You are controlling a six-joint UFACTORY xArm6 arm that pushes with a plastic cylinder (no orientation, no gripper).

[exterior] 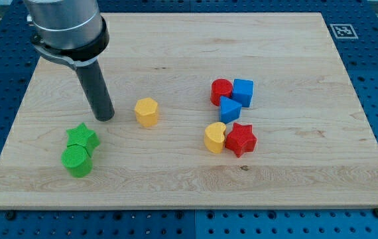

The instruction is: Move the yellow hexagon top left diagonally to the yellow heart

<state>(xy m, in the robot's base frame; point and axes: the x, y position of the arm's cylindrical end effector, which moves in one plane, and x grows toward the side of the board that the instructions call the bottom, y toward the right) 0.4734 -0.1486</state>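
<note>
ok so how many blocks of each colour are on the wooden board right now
yellow: 2, the yellow hexagon block and the yellow heart block
red: 2, the red cylinder block and the red star block
blue: 2, the blue cube block and the blue triangle block
green: 2, the green star block and the green cylinder block
total: 8

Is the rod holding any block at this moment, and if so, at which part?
Nothing is held. My tip stands on the board, left of the yellow hexagon with a gap, touching no block.
</note>
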